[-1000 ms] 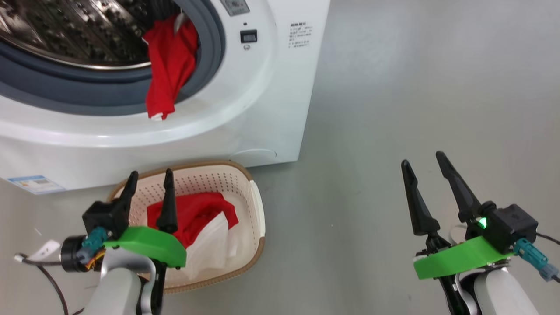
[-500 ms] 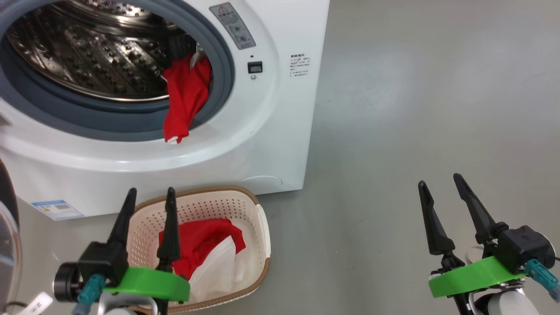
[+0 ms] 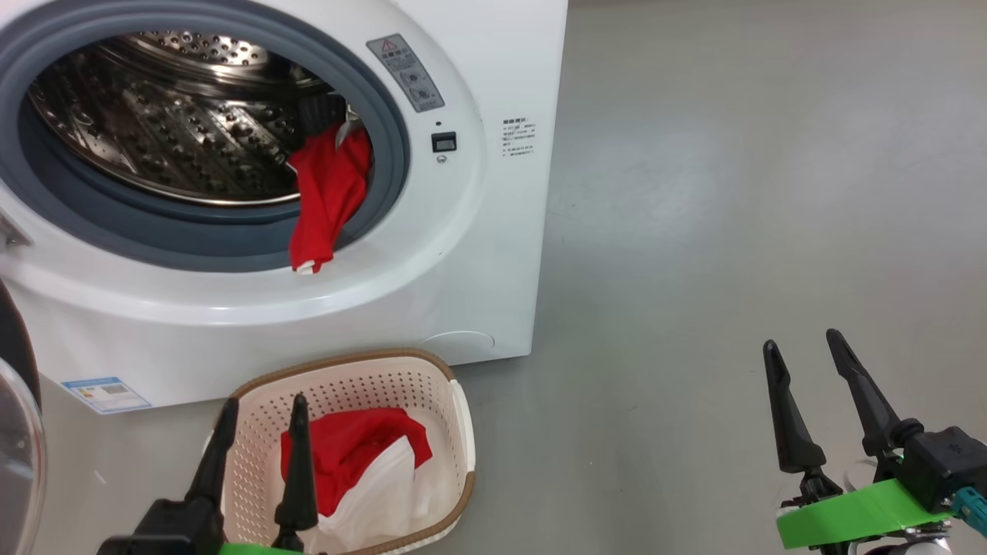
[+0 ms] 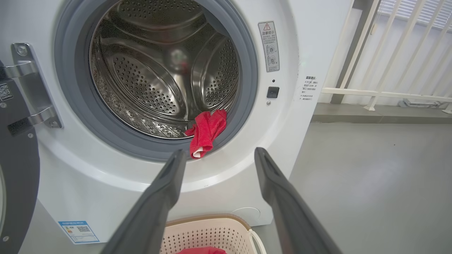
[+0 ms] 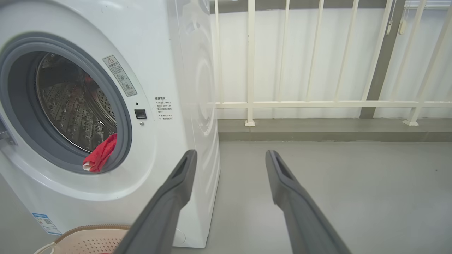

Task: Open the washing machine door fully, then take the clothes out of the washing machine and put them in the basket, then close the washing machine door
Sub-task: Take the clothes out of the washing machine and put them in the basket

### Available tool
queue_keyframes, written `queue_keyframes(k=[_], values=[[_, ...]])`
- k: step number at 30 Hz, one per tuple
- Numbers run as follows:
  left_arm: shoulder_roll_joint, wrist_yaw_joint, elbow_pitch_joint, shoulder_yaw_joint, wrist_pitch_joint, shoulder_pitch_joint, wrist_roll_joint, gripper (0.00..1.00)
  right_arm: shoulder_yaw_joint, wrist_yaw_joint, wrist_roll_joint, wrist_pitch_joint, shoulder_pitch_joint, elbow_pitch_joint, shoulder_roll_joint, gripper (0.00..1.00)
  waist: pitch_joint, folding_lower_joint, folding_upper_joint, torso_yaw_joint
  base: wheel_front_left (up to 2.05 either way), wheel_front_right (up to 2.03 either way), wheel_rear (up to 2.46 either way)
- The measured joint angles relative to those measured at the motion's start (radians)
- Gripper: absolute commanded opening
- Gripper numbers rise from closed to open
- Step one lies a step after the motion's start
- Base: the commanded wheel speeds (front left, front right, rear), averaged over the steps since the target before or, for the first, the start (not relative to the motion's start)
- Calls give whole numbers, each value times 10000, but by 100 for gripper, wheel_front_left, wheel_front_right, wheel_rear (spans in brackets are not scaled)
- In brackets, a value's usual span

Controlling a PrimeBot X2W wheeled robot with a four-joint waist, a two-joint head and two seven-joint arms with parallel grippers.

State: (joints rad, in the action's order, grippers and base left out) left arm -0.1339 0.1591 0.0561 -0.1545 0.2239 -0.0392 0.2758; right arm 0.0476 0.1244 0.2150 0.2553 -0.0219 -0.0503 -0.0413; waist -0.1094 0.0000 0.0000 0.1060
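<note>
The washing machine (image 3: 478, 254) stands open, its door (image 3: 15, 432) swung out at the far left edge. A red piece of the clothes (image 3: 324, 200) hangs from the drum over the grey rubber ring at the right of the opening (image 4: 206, 132) (image 5: 100, 157). On the floor in front sits the basket (image 3: 459, 432), holding red and white clothes (image 3: 347, 455). My left gripper (image 3: 264, 401) is open and empty above the basket's near left side, its fingers (image 4: 162, 197) pointing at the drum. Far to the right over bare floor, my right gripper (image 3: 803, 340) is open and empty.
Grey floor (image 3: 732, 231) stretches to the right of the machine. A white railing (image 5: 317, 104) on a low curb (image 5: 317, 130) runs behind it. A blue label sticker (image 3: 106, 395) marks the machine's lower left front. The door hinge bracket (image 4: 31, 88) juts out at the left.
The head camera has tilted up, so the machine, the basket and both grippers sit lower in the picture. Both grippers stay open and empty; the hanging red cloth has not moved.
</note>
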Motion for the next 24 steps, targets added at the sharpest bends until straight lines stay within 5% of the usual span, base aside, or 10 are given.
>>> queue_keyframes(k=[24], values=[[2,385,-593,-90,-259,637,75,100,54,0,-42,0,-413,290,42,100,404,0,0,-18,0,0,0]])
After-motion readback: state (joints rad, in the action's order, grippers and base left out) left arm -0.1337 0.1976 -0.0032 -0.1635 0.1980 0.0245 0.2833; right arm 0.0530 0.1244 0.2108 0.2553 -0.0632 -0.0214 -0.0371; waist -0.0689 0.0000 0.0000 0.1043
